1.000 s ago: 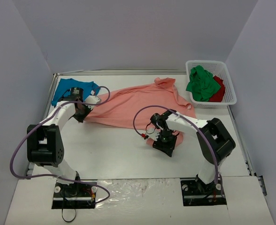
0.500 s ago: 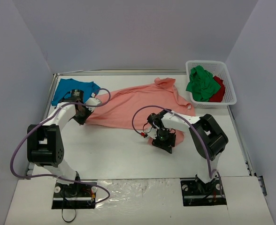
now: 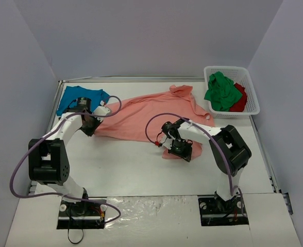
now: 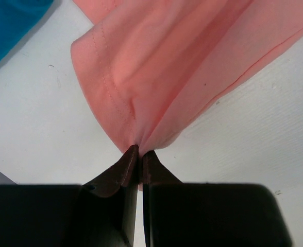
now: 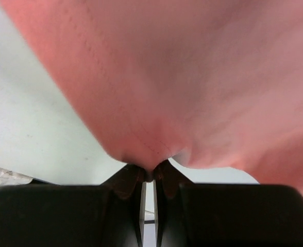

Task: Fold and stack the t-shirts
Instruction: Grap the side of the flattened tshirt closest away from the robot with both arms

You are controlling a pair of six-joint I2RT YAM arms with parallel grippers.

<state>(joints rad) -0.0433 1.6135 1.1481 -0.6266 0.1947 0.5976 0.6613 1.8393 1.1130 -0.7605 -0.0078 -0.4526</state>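
A salmon-pink t-shirt (image 3: 151, 110) lies spread across the middle of the table. My left gripper (image 3: 92, 125) is shut on its left hem corner; in the left wrist view (image 4: 139, 149) the cloth (image 4: 182, 67) fans out from the closed tips. My right gripper (image 3: 180, 149) is shut on the shirt's lower right edge; in the right wrist view (image 5: 150, 172) the pink cloth (image 5: 192, 77) hangs over the tips. A teal-blue t-shirt (image 3: 74, 98) lies at the far left; its corner shows in the left wrist view (image 4: 10, 25). Green (image 3: 221, 91) and red (image 3: 239, 100) t-shirts sit in the basket.
A white plastic mesh basket (image 3: 252, 87) stands at the far right corner. Purple cables loop beside both arms. A raised metal rim (image 3: 131, 80) runs along the table's far edge.
My right gripper has moved slightly toward the table's far side with the shirt's edge, bunching the cloth inward. My left gripper has stayed in place on the hem.
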